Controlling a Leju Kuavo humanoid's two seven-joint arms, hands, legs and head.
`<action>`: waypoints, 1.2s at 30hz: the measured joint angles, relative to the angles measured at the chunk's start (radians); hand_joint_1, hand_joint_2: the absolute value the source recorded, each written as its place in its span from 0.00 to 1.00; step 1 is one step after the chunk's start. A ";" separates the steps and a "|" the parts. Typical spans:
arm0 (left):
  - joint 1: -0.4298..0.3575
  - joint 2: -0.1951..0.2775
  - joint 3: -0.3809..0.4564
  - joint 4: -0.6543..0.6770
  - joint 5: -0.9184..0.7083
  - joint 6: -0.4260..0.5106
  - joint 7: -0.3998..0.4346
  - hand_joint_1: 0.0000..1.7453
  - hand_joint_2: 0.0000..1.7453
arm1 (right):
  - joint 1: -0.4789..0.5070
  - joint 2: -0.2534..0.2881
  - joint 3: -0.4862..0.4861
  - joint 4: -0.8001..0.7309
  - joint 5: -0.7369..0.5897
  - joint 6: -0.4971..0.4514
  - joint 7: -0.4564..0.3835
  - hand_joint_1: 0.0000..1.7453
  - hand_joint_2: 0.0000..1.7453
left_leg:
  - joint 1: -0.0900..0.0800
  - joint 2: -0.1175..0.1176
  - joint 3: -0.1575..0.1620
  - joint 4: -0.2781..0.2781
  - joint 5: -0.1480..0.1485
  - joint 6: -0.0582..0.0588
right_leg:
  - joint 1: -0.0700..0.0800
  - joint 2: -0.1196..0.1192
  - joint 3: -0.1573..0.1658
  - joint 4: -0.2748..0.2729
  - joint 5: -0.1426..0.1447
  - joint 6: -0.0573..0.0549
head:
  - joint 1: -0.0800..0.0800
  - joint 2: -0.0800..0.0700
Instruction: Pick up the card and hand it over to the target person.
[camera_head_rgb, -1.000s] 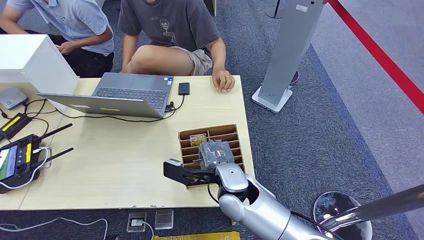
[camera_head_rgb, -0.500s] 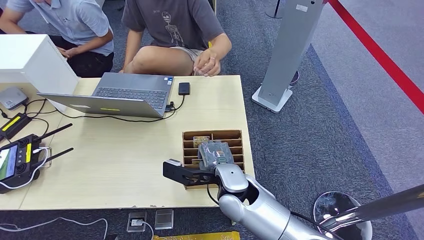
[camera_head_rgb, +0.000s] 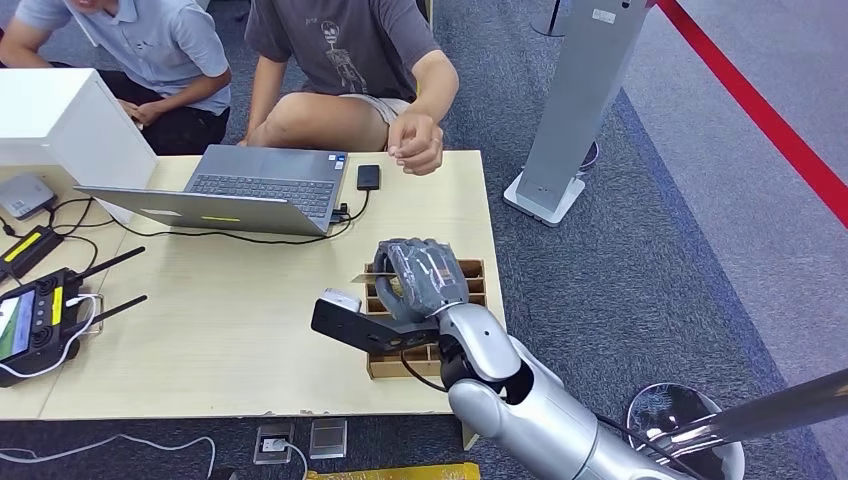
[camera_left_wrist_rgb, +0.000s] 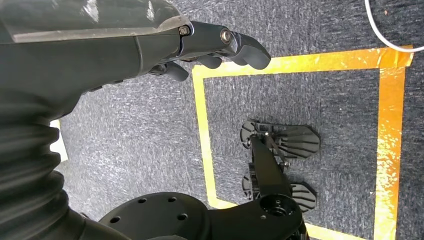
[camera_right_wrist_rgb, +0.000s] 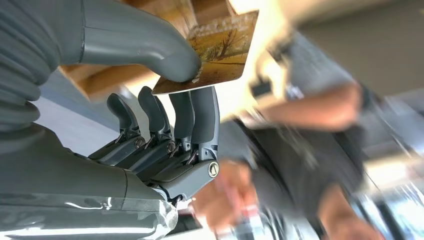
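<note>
card (camera_right_wrist_rgb: 220, 47): one, a thin flat rectangle with a yellow-brown printed face, seen edge-on in the head view (camera_head_rgb: 372, 276) as a pale sliver. it is pinched in the right hand (camera_head_rgb: 418, 278), raised above the wooden rack (camera_head_rgb: 475, 290) at the table (camera_head_rgb: 240, 330) edge near the robot. in the right wrist view the thick thumb (camera_right_wrist_rgb: 150, 47) presses on the printed face and the dark fingers (camera_right_wrist_rgb: 200, 117) sit under it, close together. the rack is one, with several slots; what else is in it i cannot tell. two people sit at the far side of the table; the one in the dark shirt holds a hand (camera_head_rgb: 415, 140) up over the far edge, well apart from the card. one laptop (camera_head_rgb: 255, 188) lies open on the table. the left hand (camera_left_wrist_rgb: 215, 47) hangs over the carpet, fingers loosely apart and holding nothing
</note>
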 joint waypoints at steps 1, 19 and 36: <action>0.000 0.001 -0.006 -0.001 -0.006 -0.003 -0.004 0.00 1.00 | -0.033 0.015 0.006 0.070 -0.002 -0.002 -0.023 0.82 1.00 | 0.000 0.000 0.000 -0.001 0.000 0.000 | 0.000 0.000 0.000 0.000 0.000 0.000 | 0.000 0.000; -0.051 0.014 -0.043 0.003 -0.038 -0.029 -0.009 0.00 1.00 | -0.499 0.278 0.047 1.122 -0.050 -0.176 -0.263 0.82 1.00 | 0.000 0.004 0.001 -0.001 0.001 -0.001 | 0.000 0.004 0.000 0.002 0.001 -0.001 | 0.000 0.000; -0.037 0.031 -0.019 0.008 -0.003 -0.009 -0.008 0.00 1.00 | -0.501 0.232 -0.028 1.066 -0.055 -0.310 -0.297 0.00 1.00 | 0.000 0.000 0.000 -0.001 0.002 0.000 | 0.000 0.000 0.000 0.000 0.001 -0.001 | 0.000 0.000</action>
